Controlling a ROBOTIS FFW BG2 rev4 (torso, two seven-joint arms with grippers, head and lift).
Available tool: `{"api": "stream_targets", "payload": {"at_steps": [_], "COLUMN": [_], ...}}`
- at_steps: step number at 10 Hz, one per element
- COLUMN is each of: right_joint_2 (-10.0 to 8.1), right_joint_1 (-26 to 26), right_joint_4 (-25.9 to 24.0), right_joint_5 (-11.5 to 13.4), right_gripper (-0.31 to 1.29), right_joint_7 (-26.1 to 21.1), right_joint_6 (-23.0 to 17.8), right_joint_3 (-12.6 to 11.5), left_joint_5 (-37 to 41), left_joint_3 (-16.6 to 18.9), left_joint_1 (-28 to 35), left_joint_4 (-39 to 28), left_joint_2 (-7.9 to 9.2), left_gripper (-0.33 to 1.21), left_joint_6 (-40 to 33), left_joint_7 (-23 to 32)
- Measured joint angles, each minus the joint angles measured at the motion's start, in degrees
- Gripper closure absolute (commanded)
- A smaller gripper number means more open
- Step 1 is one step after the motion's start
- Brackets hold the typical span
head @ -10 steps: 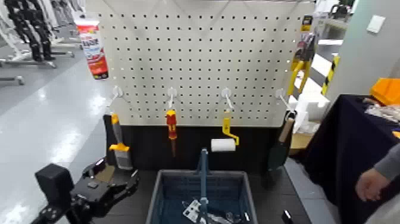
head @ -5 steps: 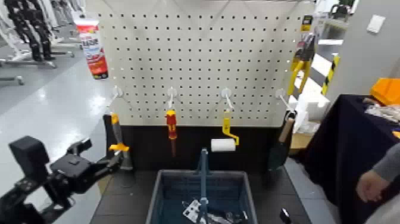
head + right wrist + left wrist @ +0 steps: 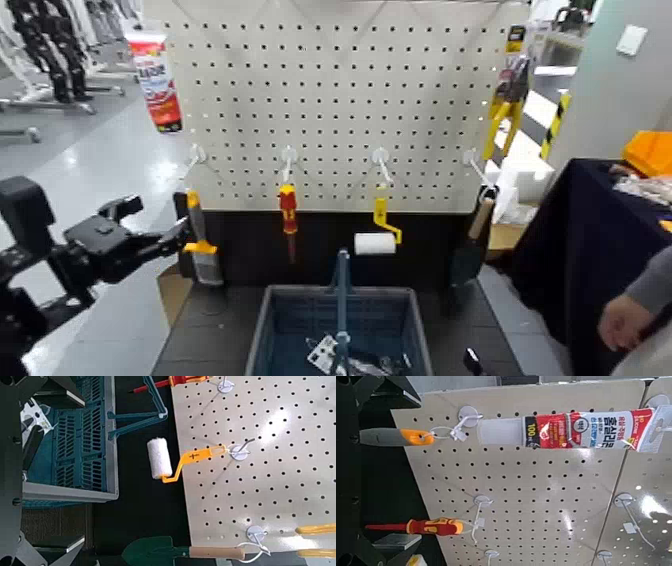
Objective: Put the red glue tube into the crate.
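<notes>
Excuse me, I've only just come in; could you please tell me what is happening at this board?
A robot is working at a pegboard hung with tools. Its open left gripper is empty, held well below the red glue tube, which hangs at the board's upper left. The tube has yet to go into the blue-grey crate below. The right arm waits low by the crate's right side, and a person's hand is off to the right.

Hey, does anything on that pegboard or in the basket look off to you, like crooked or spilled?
Nothing looks spilled or damaged. The glue tube hangs slightly tilted on the pegboard, and a few loose items lie jumbled in the crate, though that may be normal.
</notes>
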Motion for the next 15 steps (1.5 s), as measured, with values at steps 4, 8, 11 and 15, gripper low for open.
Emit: {"api": "stream_targets", "payload": {"at_steps": [4, 8, 11, 15], "right_joint_2": [0.25, 0.27, 0.46, 0.39], "right_joint_1": [-0.8, -1.4, -1.9, -2.2], "right_joint_4": [0.8, 1.6, 2.2, 2.5], "right_joint_5": [-0.5, -1.4, -1.9, -2.4], "right_gripper": [0.11, 0.11, 0.11, 0.11], "right_joint_7": [1.4, 2.7, 3.7, 4.7], "right_joint_6": [0.0, 0.2, 0.5, 0.9], "right_joint_3": [-0.5, -0.9, -1.2, -1.2], "left_joint_5": [-0.5, -1.8, -1.8, -1.7], "left_joint_3": [-0.1, 0.4, -0.3, -2.5], "left_joint_1": [-6.9, -12.4, -17.0, -23.6], "left_joint_4": [2.4, 4.5, 8.2, 15.4], "left_joint_2": [3.25, 5.98, 8.23, 9.53], "left_gripper": [0.12, 0.12, 0.13, 0.14], "left_joint_6": [2.9, 4.2, 3.5, 1.2], "left_joint_7": [-5.8, -10.0, -12.6, -16.4]}}
